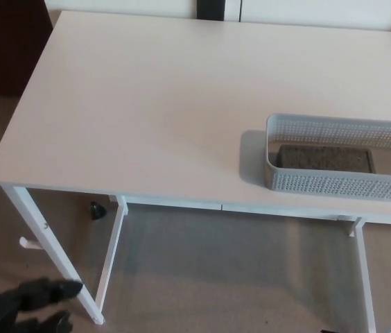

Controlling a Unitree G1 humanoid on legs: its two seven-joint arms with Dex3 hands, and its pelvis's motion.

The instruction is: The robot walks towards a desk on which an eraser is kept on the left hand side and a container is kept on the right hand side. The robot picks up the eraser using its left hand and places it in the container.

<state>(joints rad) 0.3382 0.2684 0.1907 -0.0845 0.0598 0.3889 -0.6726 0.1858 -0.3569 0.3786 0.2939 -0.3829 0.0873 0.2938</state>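
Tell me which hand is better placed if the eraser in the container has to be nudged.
Neither is close. Only the left hand shows, low by the floor at the picture's bottom left, empty, across the desk from the container holding the eraser. The right hand is out of view, so probably left, tentatively.

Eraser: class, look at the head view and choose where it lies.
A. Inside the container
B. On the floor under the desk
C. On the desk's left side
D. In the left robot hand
A: the dark eraser lies flat inside the grey mesh container on the desk's right side, while the left robot hand hangs low at the picture's bottom left corner, holding nothing.
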